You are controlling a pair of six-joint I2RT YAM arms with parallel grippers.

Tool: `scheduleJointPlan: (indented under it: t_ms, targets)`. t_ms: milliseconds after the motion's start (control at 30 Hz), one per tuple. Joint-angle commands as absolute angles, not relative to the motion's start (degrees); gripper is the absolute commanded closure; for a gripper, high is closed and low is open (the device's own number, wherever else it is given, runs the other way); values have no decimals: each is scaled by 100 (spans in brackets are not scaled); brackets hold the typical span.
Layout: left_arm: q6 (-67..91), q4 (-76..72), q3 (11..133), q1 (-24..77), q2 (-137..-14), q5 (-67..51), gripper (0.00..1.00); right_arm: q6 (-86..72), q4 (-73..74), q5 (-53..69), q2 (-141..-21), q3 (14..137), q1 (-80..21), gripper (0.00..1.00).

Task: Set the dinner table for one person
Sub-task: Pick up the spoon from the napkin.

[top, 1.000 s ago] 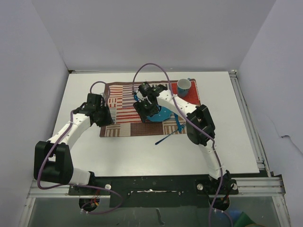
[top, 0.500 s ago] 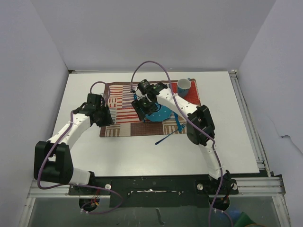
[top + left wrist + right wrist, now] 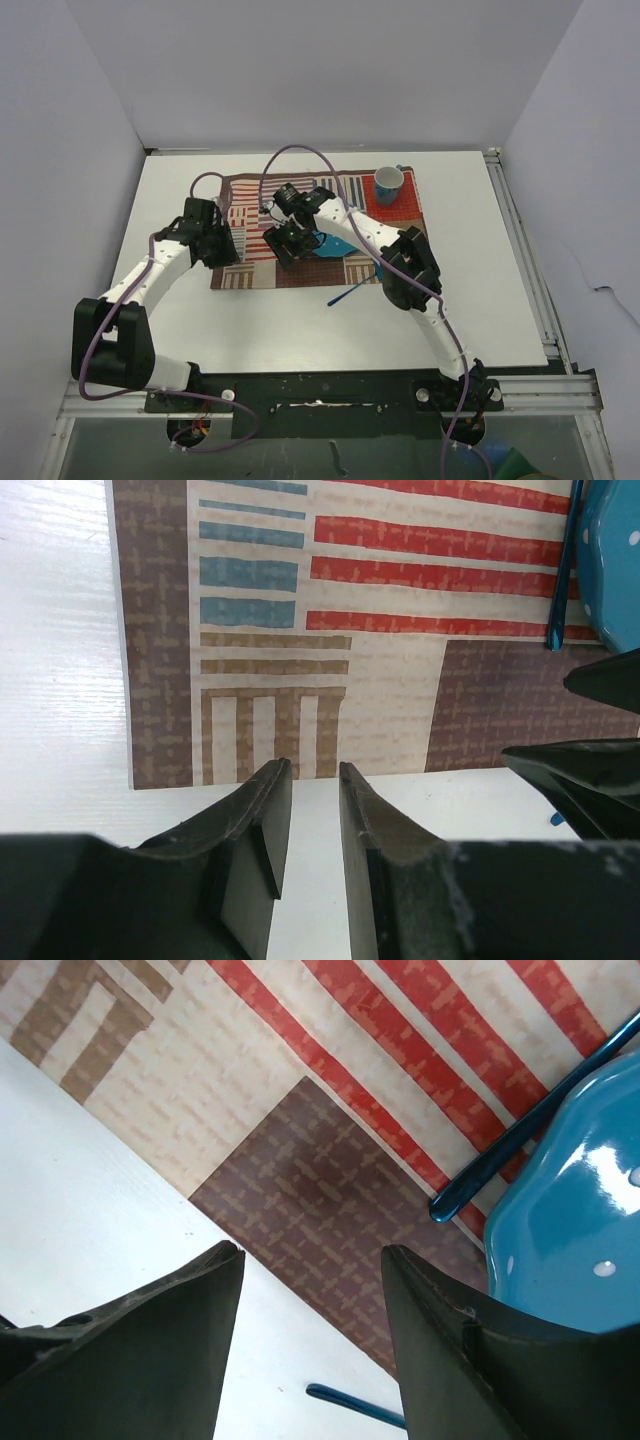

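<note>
The white dinner table [image 3: 300,330] fills the whole workspace under both arms, with a striped mat [image 3: 250,250] lying on its far middle. A blue plate [image 3: 570,1230] sits on the mat and a cup [image 3: 388,184] is at the far right corner of the mat. There are 3 blue utensils: 1 stick [image 3: 520,1132] on each side of the plate, 1 [image 3: 350,293] on bare table near the mat's front edge. The left gripper [image 3: 305,770] is partly open, holding nothing, at the mat's near left corner. The right gripper [image 3: 310,1255] is spread wide and empty over the mat edge by the plate.
</note>
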State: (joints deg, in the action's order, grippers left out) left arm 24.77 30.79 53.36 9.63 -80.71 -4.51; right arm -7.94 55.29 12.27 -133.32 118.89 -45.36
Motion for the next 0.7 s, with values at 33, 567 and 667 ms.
scheduleJointPlan:
  t_ms: [33,567,667]
  targets:
    - [2391,2883,5370,922,-8016,-448,74,-781,5493,1226,-13344,11972,-4518,42]
    - [2382,2862,5362,921,-7989,-479,74,-746,5350,929,-13176,11417,-4309,42]
    - [2390,2856,5362,920,-7989,-488,74,-736,5297,960,-13196,11390,-4204,41]
